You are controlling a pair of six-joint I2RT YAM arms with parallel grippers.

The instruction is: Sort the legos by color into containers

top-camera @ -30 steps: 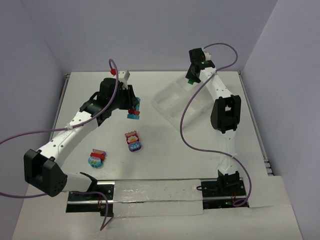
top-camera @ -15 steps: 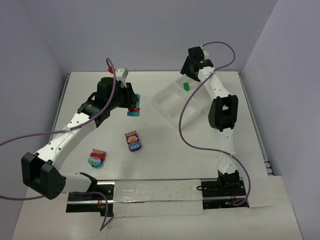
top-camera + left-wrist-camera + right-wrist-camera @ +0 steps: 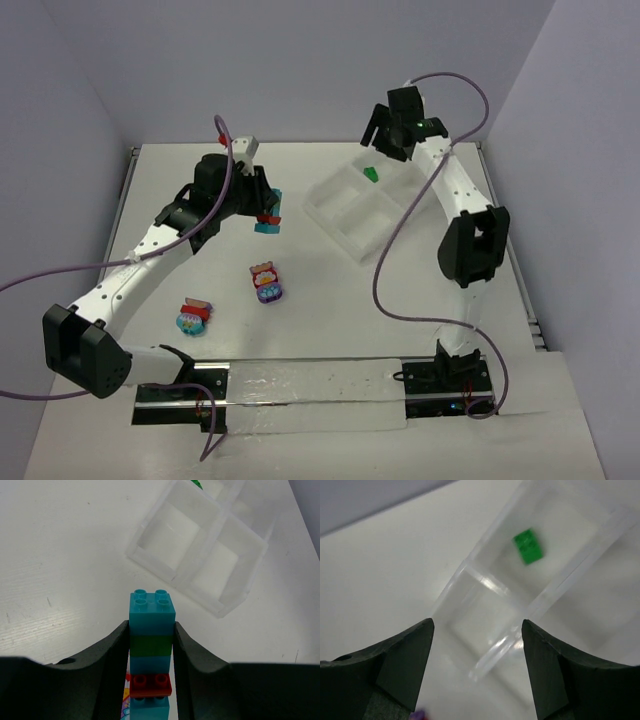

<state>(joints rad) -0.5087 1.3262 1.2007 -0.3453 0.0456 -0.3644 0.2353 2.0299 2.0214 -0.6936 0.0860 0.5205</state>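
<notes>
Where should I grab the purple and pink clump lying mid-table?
Come straight down on the purple and pink clump, probably closing across its shorter width, on the flat side walls. It lies alone on the table with open space all around, so there is room either side. Its exact stacking is too small to tell.

brick stack (image 3: 151, 644) cut off at lower edge, tray (image 3: 172, 582) corner cropped, green brick (image 3: 528, 546) blurred

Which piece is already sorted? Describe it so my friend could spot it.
Find the clear plastic tray at the far right of the white table. In its farthest compartment lies one small green brick. It is the only brick inside the tray and a single colour, unlike the multicoloured clumps out on the table.
</notes>
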